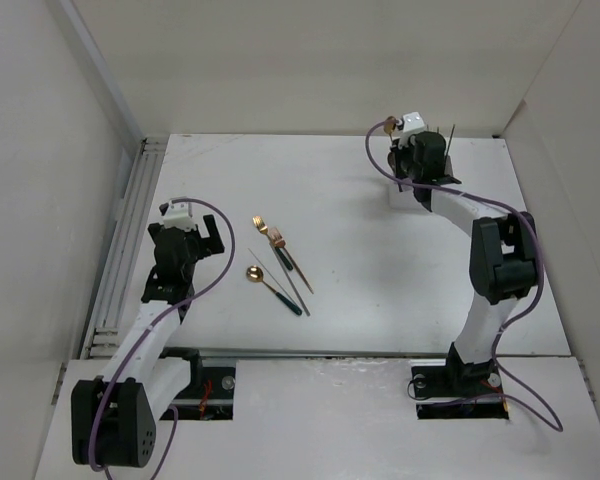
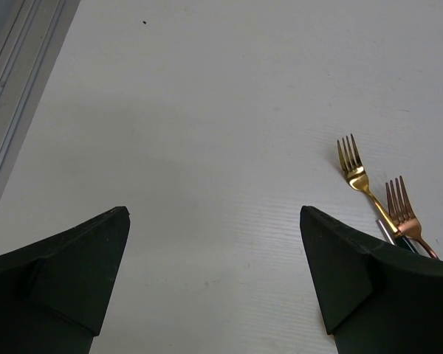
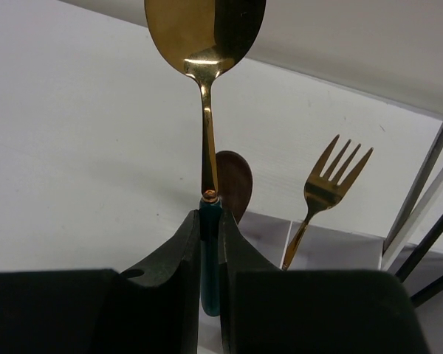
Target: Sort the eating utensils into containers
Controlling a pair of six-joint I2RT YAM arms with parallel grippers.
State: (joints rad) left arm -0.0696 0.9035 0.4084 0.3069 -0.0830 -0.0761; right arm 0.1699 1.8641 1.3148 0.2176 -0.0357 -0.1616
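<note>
My right gripper (image 3: 210, 221) is shut on the dark green handle of a gold spoon (image 3: 204, 29), held upright over the white divided bin (image 3: 332, 247); in the top view it (image 1: 420, 150) is at the back right. In the bin stand a gold fork (image 3: 332, 181), a dark brown spoon (image 3: 234, 184) and dark chopsticks (image 3: 428, 221). My left gripper (image 2: 214, 214) is open and empty above bare table, left of a gold fork (image 2: 352, 166) and a rose-gold fork (image 2: 401, 206). A gold spoon (image 1: 253, 272) and thin chopsticks (image 1: 285, 280) lie on the table's middle.
White walls enclose the table on three sides. A grey rail (image 1: 120, 250) runs along the left edge, also seen in the left wrist view (image 2: 11, 81). Purple cables (image 1: 215, 275) loop along both arms. The bin is mostly hidden under the right gripper in the top view.
</note>
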